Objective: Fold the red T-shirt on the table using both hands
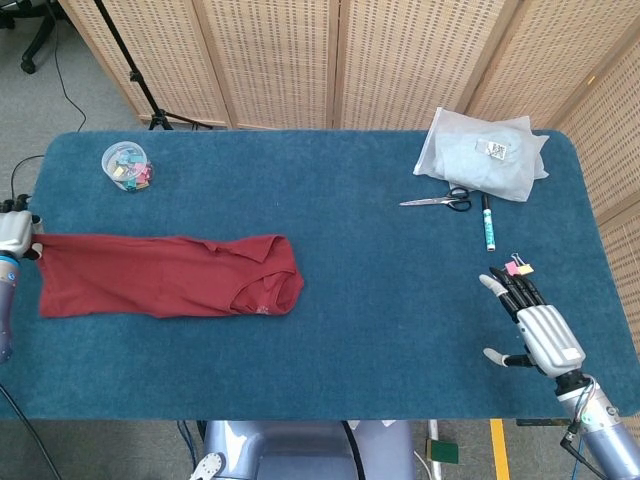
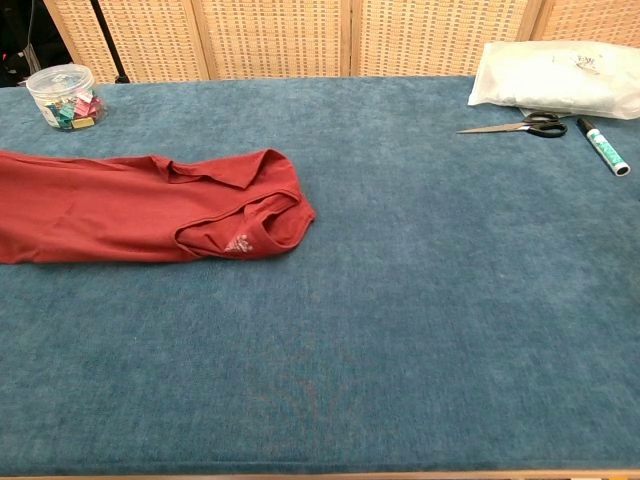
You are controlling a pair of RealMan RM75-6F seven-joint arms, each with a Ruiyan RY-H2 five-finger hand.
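Observation:
The red T-shirt lies on the left side of the blue table, folded lengthwise into a long strip with its collar end toward the middle; the chest view shows the T-shirt running off the left edge. My left hand is at the table's far left edge, right at the shirt's left end, mostly cut off by the frame; whether it grips the cloth is unclear. Far from the shirt, near the front right, my right hand hovers over the table with fingers stretched out and nothing in it. Neither hand appears in the chest view.
A clear tub of coloured clips stands at the back left. At the back right lie a white plastic bag, scissors and a marker pen. A small pink and yellow clip lies just beyond my right fingertips.

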